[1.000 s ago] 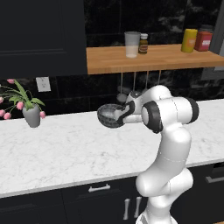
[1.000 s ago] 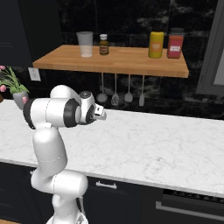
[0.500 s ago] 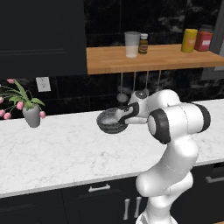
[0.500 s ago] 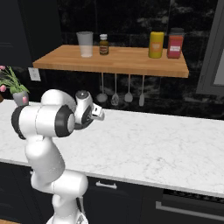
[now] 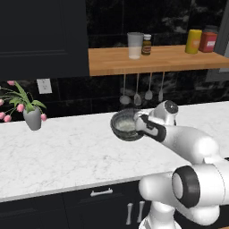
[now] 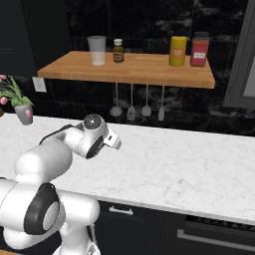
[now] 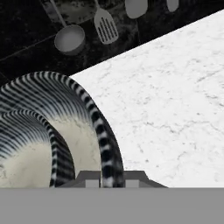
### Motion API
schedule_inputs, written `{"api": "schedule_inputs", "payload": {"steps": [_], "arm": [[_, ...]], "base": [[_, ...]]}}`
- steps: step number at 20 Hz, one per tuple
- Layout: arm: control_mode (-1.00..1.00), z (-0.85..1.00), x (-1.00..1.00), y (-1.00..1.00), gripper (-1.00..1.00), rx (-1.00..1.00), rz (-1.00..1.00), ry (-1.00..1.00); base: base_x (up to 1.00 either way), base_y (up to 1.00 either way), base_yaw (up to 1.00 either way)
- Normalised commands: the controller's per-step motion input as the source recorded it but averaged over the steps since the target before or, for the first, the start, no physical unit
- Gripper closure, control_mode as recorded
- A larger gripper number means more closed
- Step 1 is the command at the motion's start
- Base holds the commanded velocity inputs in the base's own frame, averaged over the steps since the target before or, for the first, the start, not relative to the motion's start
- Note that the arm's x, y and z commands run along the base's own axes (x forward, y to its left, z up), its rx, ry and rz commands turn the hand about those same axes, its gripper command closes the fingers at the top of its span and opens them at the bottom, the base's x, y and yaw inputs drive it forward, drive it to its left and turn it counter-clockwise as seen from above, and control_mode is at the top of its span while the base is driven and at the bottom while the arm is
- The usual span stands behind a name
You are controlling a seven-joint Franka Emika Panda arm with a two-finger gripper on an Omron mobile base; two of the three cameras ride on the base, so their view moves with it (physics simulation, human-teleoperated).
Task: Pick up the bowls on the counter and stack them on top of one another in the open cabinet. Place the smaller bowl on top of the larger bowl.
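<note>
The hand [image 5: 139, 125] grips the bowl [image 5: 126, 125] by its rim, held above the bench [image 5: 67, 152] below the open cabinet [image 5: 156, 60]. The hand view shows a second bowl [image 7: 26, 148] nested inside.

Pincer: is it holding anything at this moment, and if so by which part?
The pincer holds the bowl by its rim, one fingertip on each side of the wall, above the counter.

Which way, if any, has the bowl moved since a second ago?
Yes. In the left base view the bowl, in the gripper, has shifted right and down, away from the flower vase.
</note>
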Motion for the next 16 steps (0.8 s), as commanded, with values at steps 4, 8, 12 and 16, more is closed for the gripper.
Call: {"api": "schedule_inputs", "payload": {"steps": [4,8,12,16], "arm": [[-1.0,1.0,-0.89,-0.8,1.0,0.27,-0.42,-0.01],[-1.0,1.0,-0.7,-0.86,1.0,0.27,-0.44,0.0],[-1.0,1.0,-0.42,-0.82,1.0,0.29,-0.36,-0.02],[-1.0,1.0,-0.21,-0.68,1.0,0.28,-0.26,-0.05]], "base": [[0.0,0.0,0.0],[0.0,0.0,0.0],[0.0,0.0,0.0],[0.0,0.0,0.0]]}}
